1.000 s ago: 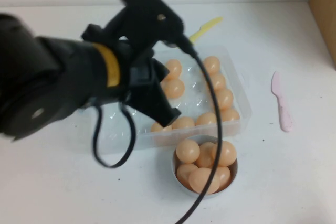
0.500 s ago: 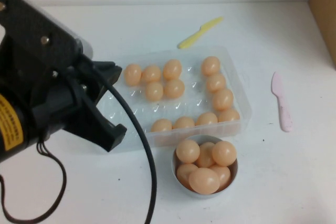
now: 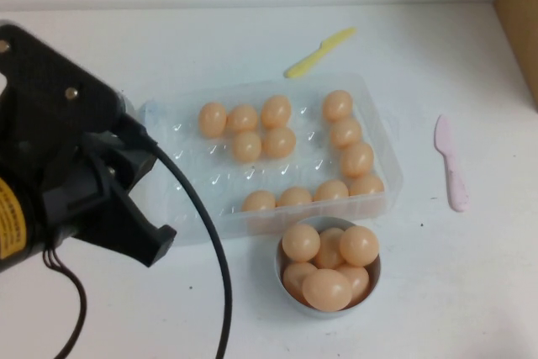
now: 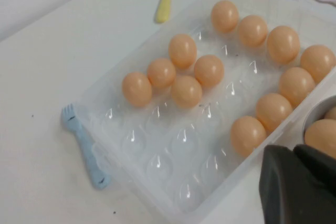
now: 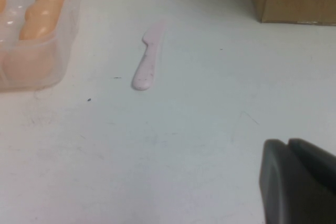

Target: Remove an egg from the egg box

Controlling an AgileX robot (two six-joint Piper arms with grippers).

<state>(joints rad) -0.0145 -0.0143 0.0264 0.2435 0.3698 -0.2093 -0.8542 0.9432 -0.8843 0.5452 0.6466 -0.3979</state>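
Eggs (image 3: 273, 112) sit in the clear egg box (image 3: 189, 212) — a cluster of five toward its far side, more lining its right and near edges. A metal bowl (image 3: 290, 292) heaped with eggs touches the box's near wall. The left gripper (image 4: 299, 184) hangs off the box's near-left corner, fingers together, holding nothing. The right gripper (image 5: 299, 182) — fingers also together — hovers over bare table right of the box, near a pink knife (image 5: 148, 59).
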